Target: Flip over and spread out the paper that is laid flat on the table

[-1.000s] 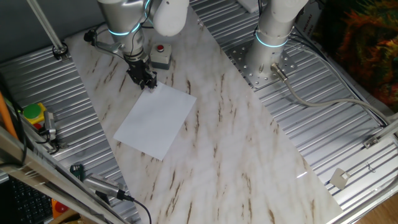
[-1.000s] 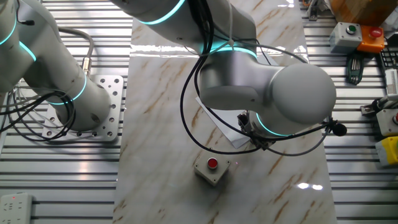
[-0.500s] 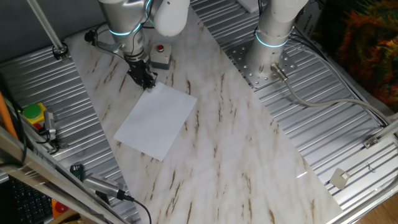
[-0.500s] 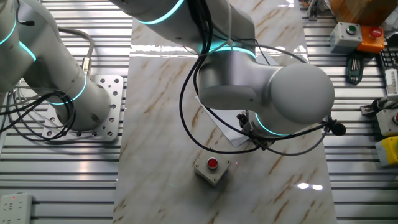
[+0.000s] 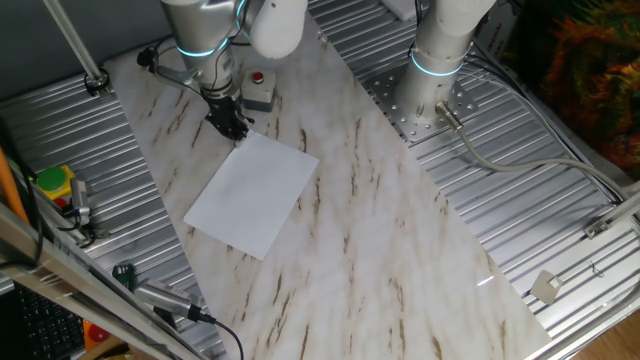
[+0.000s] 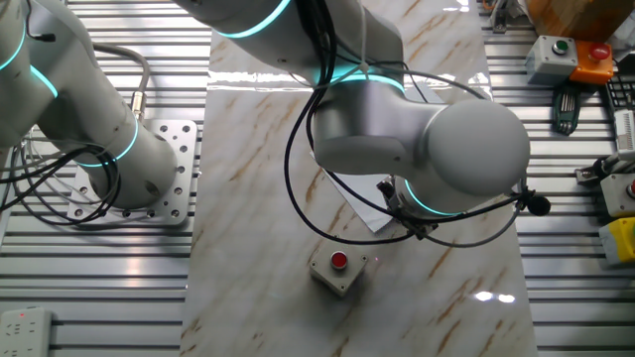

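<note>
Ribbed grey metal panels [image 5: 60,120] flank the table [image 5: 400,260], a long marble-look top with brown streaks that runs from about ten o'clock down to four o'clock in one fixed view. On its ten o'clock half lies the paper [image 5: 252,193], a plain white sheet, flat and turned at a slant. The gripper [image 5: 231,127] stands at the sheet's twelve o'clock corner, tips down at or just above the surface; whether its jaws are parted or clamped on the edge cannot be told, since the dark fingers blur together here and the arm's bulk hides them in the other fixed view, where only a sliver of paper shows. Just beyond, at one o'clock of the gripper, sits a grey box with a red button [image 5: 259,88]. By the look of it, the step in hand is catching that corner. The next move calls for a secure pinch on the thin edge, then a lift and a sweep toward five o'clock so the sheet rolls over without creasing.
</note>
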`<state>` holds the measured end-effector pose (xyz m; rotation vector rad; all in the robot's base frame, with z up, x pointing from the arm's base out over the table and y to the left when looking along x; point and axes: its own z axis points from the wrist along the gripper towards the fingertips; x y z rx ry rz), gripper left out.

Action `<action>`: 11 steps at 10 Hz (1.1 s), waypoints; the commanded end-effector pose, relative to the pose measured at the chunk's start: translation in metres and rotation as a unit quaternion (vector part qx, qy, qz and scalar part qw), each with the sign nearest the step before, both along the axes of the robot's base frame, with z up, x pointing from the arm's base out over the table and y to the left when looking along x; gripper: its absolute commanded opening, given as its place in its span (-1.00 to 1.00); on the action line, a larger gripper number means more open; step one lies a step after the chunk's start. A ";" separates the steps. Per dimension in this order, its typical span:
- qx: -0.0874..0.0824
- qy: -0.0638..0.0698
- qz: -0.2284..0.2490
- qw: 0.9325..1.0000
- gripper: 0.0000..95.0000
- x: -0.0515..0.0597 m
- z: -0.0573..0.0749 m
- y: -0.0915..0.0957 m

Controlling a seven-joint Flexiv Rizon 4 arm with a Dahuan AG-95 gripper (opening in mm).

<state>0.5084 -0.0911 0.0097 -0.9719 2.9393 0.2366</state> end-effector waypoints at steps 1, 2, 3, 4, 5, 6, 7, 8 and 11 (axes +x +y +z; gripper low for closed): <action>0.000 0.000 0.000 1.000 -1.00 0.000 0.000 0.000; -0.001 0.002 0.000 1.000 -1.00 0.001 0.001 0.000; -0.004 0.005 0.000 1.000 -1.00 0.001 0.004 0.000; -0.008 0.010 0.000 1.000 -1.00 0.002 0.014 0.001; -0.010 0.012 0.001 1.000 -1.00 0.003 0.021 0.001; -0.013 0.016 0.001 1.000 -1.00 0.005 0.033 0.002; -0.016 0.018 0.001 1.000 -1.00 0.005 0.041 0.002; -0.017 0.021 0.002 1.000 -1.00 0.005 0.046 0.001; -0.028 0.024 0.002 0.999 -1.00 0.000 0.067 -0.001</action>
